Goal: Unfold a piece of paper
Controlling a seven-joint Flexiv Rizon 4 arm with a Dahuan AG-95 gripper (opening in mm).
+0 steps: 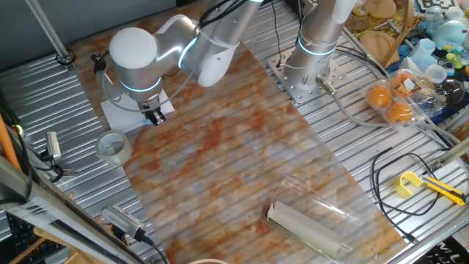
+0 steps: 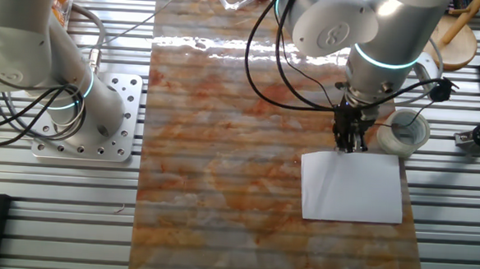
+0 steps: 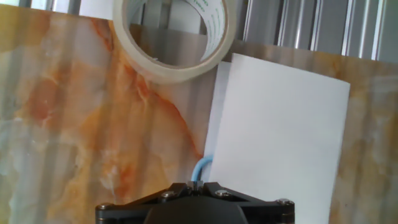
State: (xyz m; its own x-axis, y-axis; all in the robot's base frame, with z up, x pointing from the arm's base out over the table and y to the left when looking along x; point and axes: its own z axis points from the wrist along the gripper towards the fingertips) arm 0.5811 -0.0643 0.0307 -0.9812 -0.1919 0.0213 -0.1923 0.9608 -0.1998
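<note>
Piece of paper (image 2: 352, 186) lies folded on marbled orange-white mat (image 2: 223, 150), near mat's edge, w/ tape roll (image 2: 407, 130) just beside one corner. In hand view, top flap of paper (image 3: 280, 137) sits slightly offset from lower layer, narrow strip of lower layer visible along left side; small light-blue squiggle (image 3: 202, 168) shows at near edge, right by fingertips. Tape roll (image 3: 174, 37) in that view overlaps mat edge & touches or nearly touches paper's far-left corner; can't tell which.

Gripper (image 2: 350, 140) down at paper's edge closest to tape roll, fingers pointing down at slight tilt, wrist above. Fingers look close together in the other fixed view, but whether pinching the paper edge or merely resting on it: can't tell. In one fixed view, gripper (image 1: 154, 116) sits over paper (image 1: 121, 115), arm covering part of sheet.

Elsewhere: rolled off-white sheet in clear plastic (image 1: 311, 220) at mat's opposite end, well apart from paper. Second arm's base (image 1: 311, 70) bolted to slatted metal table (image 1: 44, 95).
</note>
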